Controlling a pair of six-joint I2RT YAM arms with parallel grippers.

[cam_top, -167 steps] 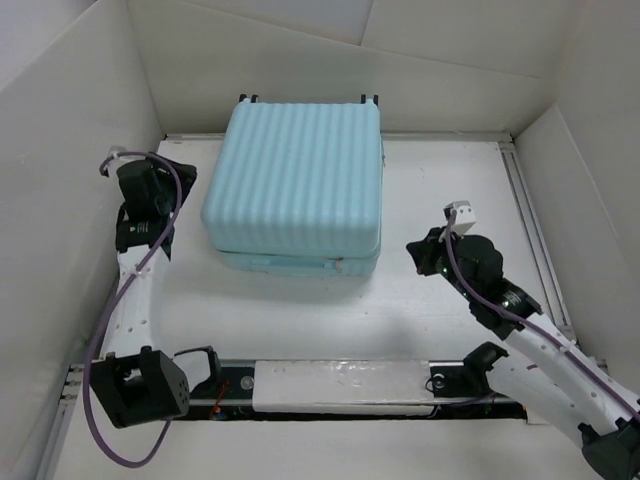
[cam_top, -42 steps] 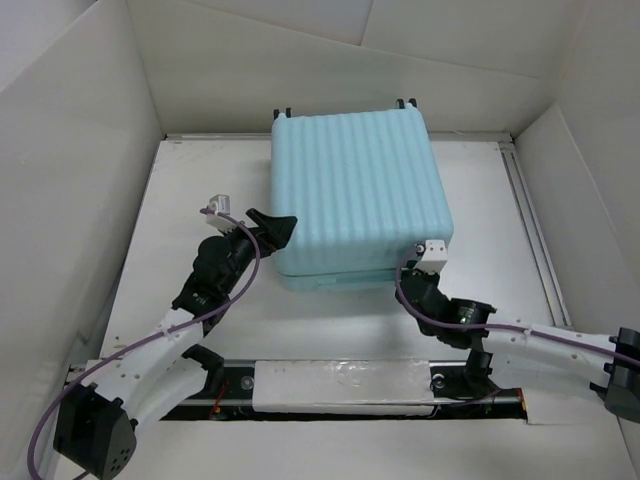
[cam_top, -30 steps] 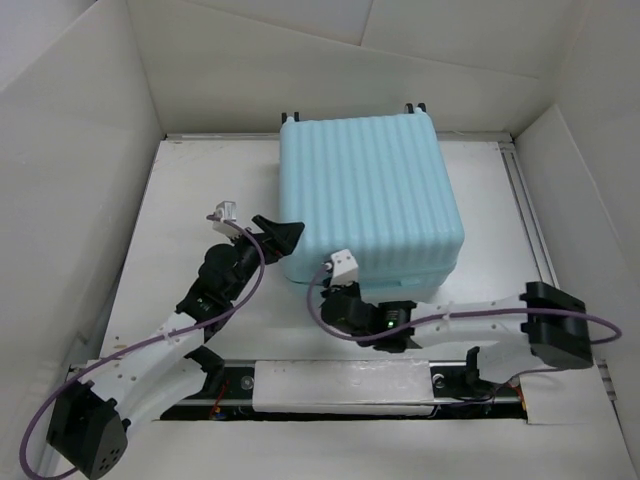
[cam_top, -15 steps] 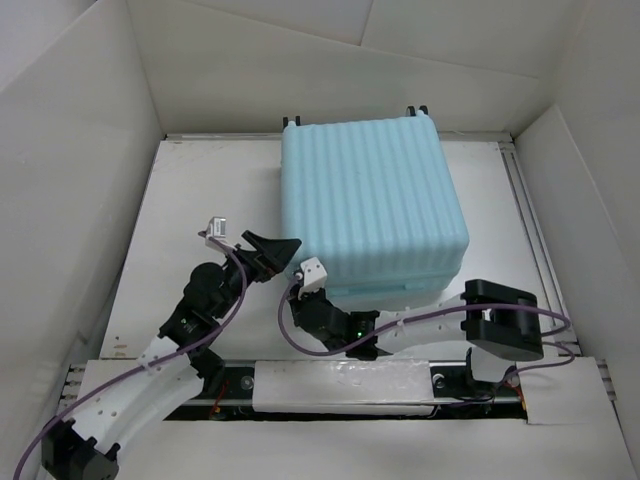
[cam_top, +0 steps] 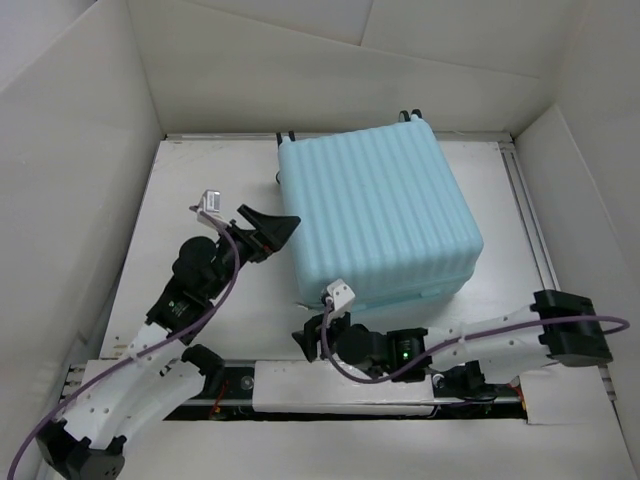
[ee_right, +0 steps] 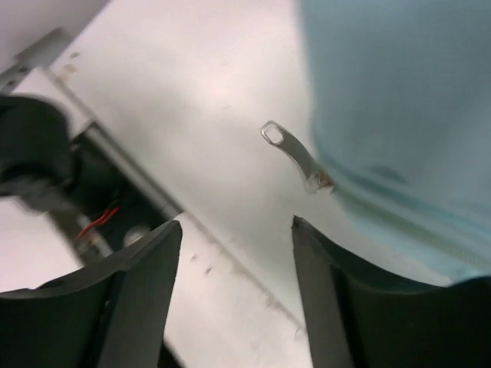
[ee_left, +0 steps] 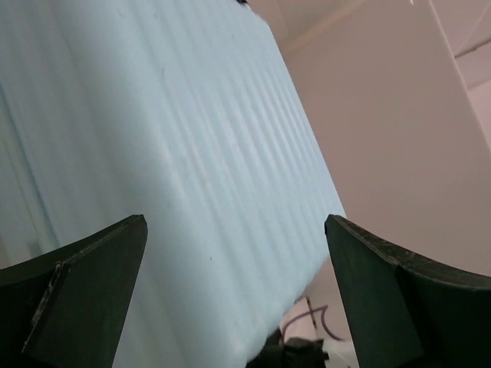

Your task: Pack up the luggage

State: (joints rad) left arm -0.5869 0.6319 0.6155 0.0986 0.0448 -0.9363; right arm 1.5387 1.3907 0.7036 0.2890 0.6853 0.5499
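While the luggage (cam_top: 375, 215) lies shut on the desk (cam_top: 215, 170), right of centre in the overhead frame with its wheels toward the top, it has swung a little further round than half a second ago. The left hand (cam_top: 268, 228) now stands just beside its left edge. The right hand (cam_top: 318, 338) has slipped back below the near left corner.

In the left wrist view the left hand (ee_left: 234, 222) has spread to its widest and grips nothing, with the luggage (ee_left: 153, 153) filling the frame beyond it.

In the right wrist view the right hand (ee_right: 234, 226) has just parted from nearly closed and is empty. The zipper pull (ee_right: 291, 152) juts free from the seam of the luggage (ee_right: 399, 84) at upper right (released, I judge). That suggests the zip run around this corner is finished, or a fresh grip is coming
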